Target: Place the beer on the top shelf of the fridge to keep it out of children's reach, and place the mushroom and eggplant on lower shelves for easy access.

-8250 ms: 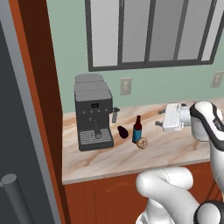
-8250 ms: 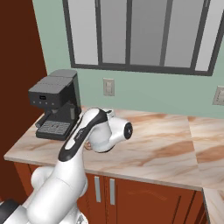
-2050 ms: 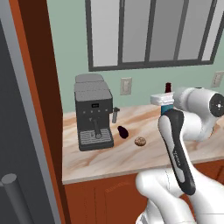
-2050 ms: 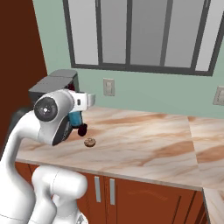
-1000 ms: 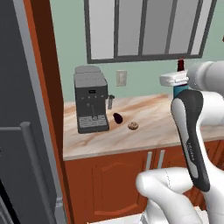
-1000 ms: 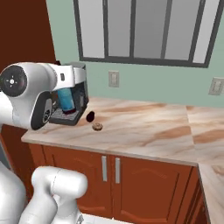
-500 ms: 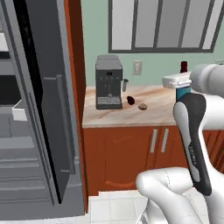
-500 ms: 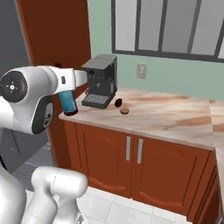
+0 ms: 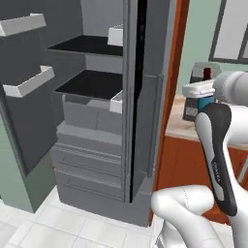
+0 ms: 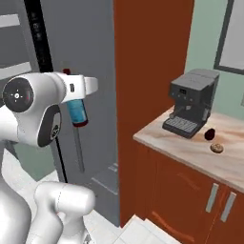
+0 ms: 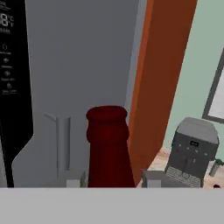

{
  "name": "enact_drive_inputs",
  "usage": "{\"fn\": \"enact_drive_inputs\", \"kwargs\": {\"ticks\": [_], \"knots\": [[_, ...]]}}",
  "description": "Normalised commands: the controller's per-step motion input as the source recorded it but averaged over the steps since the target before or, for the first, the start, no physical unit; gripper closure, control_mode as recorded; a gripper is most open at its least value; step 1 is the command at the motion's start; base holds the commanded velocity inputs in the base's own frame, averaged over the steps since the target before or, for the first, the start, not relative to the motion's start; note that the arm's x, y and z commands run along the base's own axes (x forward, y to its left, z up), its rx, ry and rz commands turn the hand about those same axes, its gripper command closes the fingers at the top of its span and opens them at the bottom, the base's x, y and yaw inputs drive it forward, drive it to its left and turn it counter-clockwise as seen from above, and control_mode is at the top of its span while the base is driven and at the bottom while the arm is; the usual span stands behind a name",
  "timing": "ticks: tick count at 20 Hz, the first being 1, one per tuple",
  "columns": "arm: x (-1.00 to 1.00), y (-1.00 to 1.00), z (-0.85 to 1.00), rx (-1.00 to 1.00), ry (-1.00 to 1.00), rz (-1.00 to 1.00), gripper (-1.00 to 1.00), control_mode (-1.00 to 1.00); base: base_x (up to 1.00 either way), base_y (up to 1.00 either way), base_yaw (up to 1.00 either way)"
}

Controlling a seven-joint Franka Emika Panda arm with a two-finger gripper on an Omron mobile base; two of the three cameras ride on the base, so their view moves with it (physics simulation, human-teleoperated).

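Beer held in the gripper, in front of the open fridge.

Left base view: the gripper (image 9: 197,93) grips the beer (image 9: 198,103) upright, right of the fridge (image 9: 97,121), level with its second shelf.
Right base view: the beer (image 10: 76,110) hangs under the gripper (image 10: 78,90); the eggplant (image 10: 208,134) and the mushroom (image 10: 217,148) lie near the counter's (image 10: 190,152) front edge by the coffee machine (image 10: 191,102).
Hand view: the beer's red neck (image 11: 107,146) rises between the fingertips (image 11: 74,178).

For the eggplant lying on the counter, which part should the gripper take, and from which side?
Grip the eggplant across its narrow middle, coming from above. It is a small oval with the coffee machine close on one side and the mushroom near the other.
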Motion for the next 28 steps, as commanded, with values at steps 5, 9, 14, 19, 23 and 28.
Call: {"fn": "enact_drive_inputs", "kwargs": {"ticks": [5,9,14,19,23,28], "knots": [[0.00,0.00,0.00,0.00,0.00,0.00,1.00,1.00,0.10,1.00,0.58],[0.00,0.00,0.00,0.00,0.00,0.00,1.00,1.00,0.21,1.00,0.51],[0.00,0.00,0.00,0.00,0.00,0.00,1.00,1.00,0.37,0.89,0.25],[0.00,0.00,0.00,0.00,0.00,0.00,1.00,1.00,0.17,0.30,-0.22],[0.00,0.00,0.00,0.00,0.00,0.00,1.00,1.00,0.13,0.13,-0.52],[0.00,0.00,0.00,0.00,0.00,0.00,1.00,1.00,0.13,0.12,-0.61]]}}
